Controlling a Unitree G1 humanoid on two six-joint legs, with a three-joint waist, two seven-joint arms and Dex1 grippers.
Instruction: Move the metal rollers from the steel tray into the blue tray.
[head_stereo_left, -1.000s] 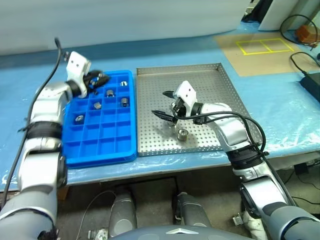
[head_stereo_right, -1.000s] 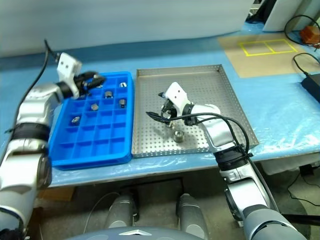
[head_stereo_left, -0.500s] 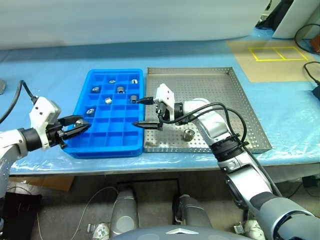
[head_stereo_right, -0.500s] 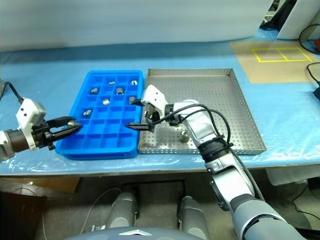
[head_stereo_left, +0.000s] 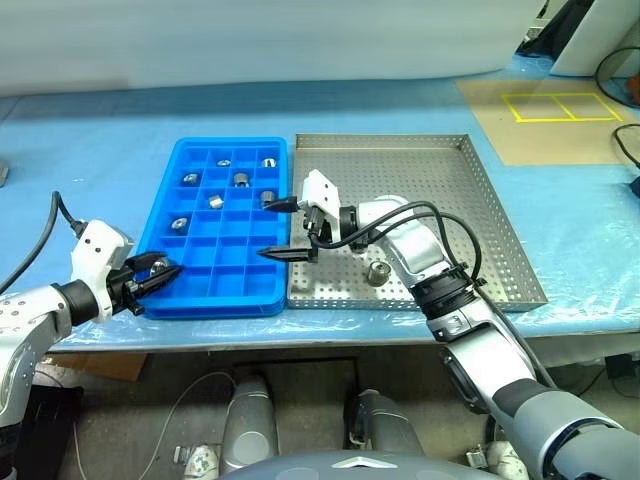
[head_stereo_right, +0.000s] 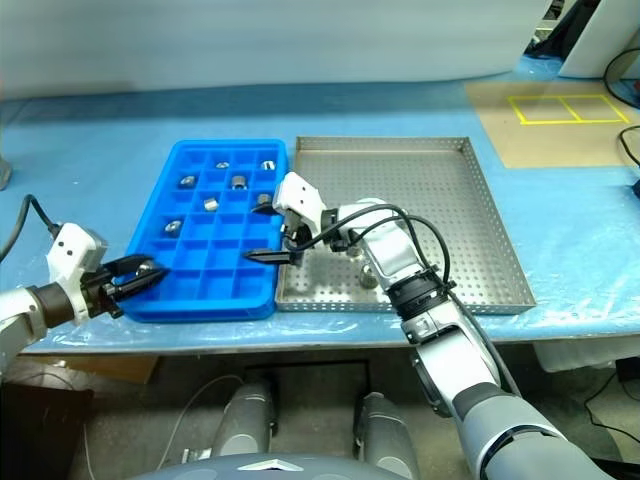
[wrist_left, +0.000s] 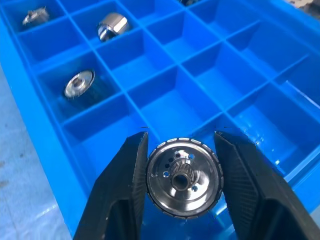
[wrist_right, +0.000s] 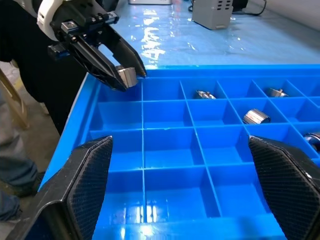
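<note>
We judge the small silvery steel roller dense, stiff, slick; grip its curved sides | left gripper clamps it over the bright blue celled plastic tray near corner | right gripper fingers spread wide, empty | another roller lies in the perforated steel tray

Bright, even light falls from overhead, soft enough that shadows stay faint. The blue plastic sheet over the table wrinkles and throws white glare, strongest beyond the blue tray in the right wrist view. Wet-looking highlights sit in the tray's near cells. The fingertips close to that lens are sharp
</note>
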